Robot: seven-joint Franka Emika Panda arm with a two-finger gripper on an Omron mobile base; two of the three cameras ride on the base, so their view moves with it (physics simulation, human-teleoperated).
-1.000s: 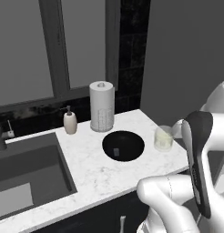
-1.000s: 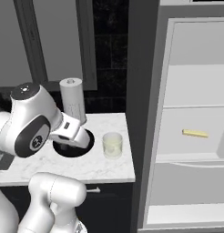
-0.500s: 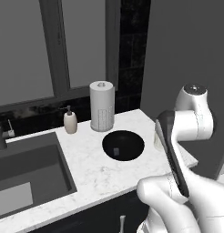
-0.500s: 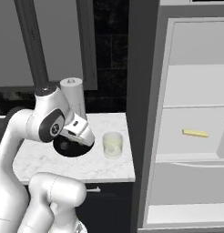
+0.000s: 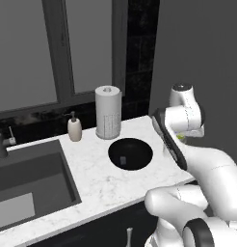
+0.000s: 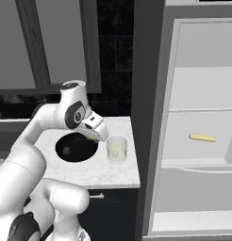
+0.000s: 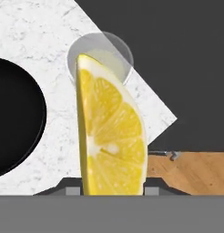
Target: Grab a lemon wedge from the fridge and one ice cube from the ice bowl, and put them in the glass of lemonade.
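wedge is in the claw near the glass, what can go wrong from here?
1. The claw holds the lemon wedge beside the glass of lemonade, not over it; releasing now likely drops it on the counter.
2. The glass stands near the counter's corner; a nudge could tip it.
3. The ice cube remains in the ice bowl.

A white paper-towel roll [image 5: 108, 112] stands upright at the back of the white marble counter [image 5: 98, 181], just before the dark window [image 5: 48, 48]. A small beige soap bottle [image 5: 74, 129] stands near the roll, on its sink side — apart from it. The grey rectangular sink basin [image 5: 24, 185] is set into the counter.
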